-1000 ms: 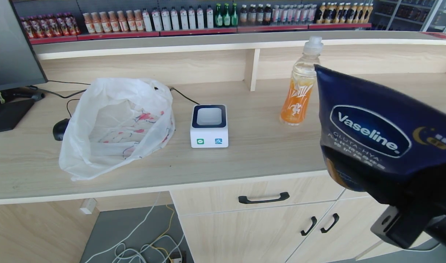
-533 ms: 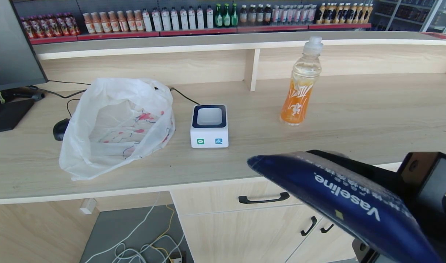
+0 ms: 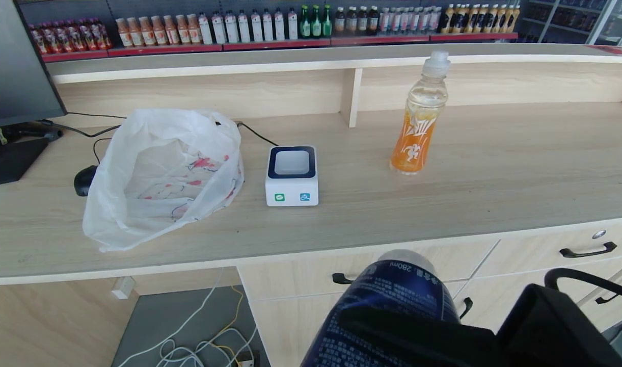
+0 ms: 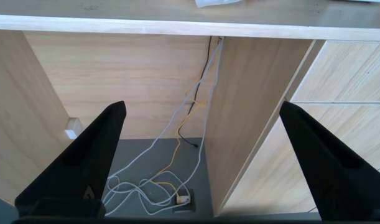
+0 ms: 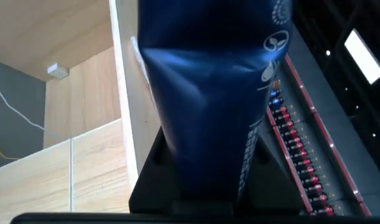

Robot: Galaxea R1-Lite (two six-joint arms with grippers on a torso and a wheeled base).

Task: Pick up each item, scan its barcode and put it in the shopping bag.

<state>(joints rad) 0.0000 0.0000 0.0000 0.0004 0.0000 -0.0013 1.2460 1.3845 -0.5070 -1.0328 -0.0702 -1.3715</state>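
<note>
Left gripper (image 4: 202, 107) hangs below the counter (image 3: 188, 265) edge, fingers spread wide with nothing in them. Up top, the shopping bag (image 3: 163, 173) sits mouth open just beside the scanner (image 3: 292, 176), and the orange bottle (image 3: 419, 117) stands upright well apart to the right. Right gripper (image 3: 423, 326) is low in front of the drawers (image 3: 535, 250), out past the counter edge, clamped on the blue tube (image 3: 392, 290), which points toward the counter
</note>
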